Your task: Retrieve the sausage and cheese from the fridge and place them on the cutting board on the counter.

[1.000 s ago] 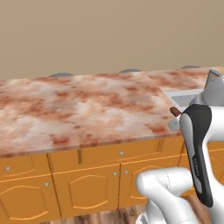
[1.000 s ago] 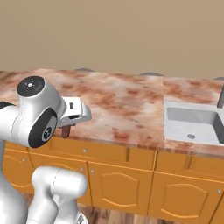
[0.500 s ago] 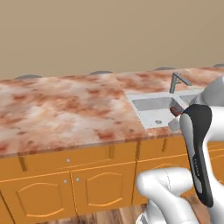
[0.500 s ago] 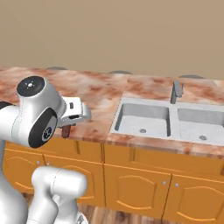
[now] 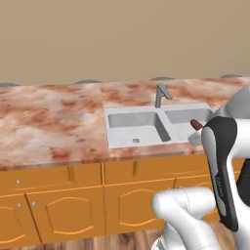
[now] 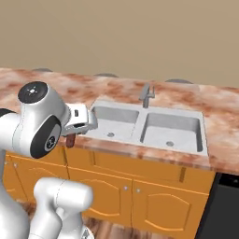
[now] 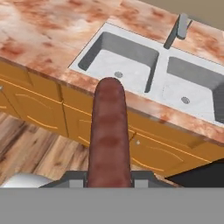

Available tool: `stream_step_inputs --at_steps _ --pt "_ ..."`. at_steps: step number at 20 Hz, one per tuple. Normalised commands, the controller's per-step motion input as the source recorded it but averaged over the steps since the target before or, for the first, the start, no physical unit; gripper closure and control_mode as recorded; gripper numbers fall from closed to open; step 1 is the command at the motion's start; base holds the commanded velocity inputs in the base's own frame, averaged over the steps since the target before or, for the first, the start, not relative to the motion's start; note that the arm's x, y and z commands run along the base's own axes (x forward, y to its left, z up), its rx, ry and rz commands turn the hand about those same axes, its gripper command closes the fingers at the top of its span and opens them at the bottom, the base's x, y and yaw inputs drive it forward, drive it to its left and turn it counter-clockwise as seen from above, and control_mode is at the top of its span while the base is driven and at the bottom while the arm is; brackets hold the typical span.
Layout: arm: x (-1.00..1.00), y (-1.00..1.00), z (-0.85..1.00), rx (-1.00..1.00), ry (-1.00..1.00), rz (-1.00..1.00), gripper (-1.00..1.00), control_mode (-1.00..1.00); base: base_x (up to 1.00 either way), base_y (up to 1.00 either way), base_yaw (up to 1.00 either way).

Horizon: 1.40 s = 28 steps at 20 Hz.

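My gripper (image 6: pixel 78 130) is shut on the sausage (image 7: pixel 109 131), a dark red-brown cylinder that points forward out of the jaws toward the counter's front edge. From the left base view one rounded end of the sausage (image 5: pixel 196 124) peeks out beside the white hand, and from the right its lower end (image 6: pixel 71 140) hangs under the hand. The hand hovers in front of the reddish marbled counter (image 5: pixel 49 122), level with the left sink basin. The cheese, the fridge and the cutting board are out of view.
A grey double sink (image 5: pixel 141 126) with a faucet (image 5: pixel 160 93) is set into the counter (image 6: pixel 219 112). Orange cabinets (image 6: pixel 158 196) run below, above a wooden floor (image 7: pixel 30 148). A dark appliance front (image 6: pixel 224 205) stands at the right.
The whole scene has slid left in both base views, so the base has driven right along the counter and the sink now lies ahead. The hand still grips the sausage.
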Motion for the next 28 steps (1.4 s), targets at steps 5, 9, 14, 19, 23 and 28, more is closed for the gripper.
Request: stream_step_inputs --at_steps 5,9,14,19,23,28 --pt "0.0 0.0 0.0 0.0 0.0 0.0 1.0 1.0 0.02 -1.0 0.13" --pt "0.0 0.0 0.0 0.0 0.0 0.0 1.0 1.0 0.0 -1.0 0.09" --pt "0.0 0.0 0.0 0.0 0.0 0.0 1.0 1.0 -0.01 -1.0 0.03" --pt "0.0 0.0 0.0 0.0 0.0 0.0 1.0 1.0 0.0 -1.0 0.01" --pt "0.0 0.0 0.0 0.0 0.0 0.0 1.0 1.0 0.0 -1.0 0.0" --pt "0.0 0.0 0.0 0.0 0.0 0.0 1.0 1.0 0.05 -1.0 0.0"
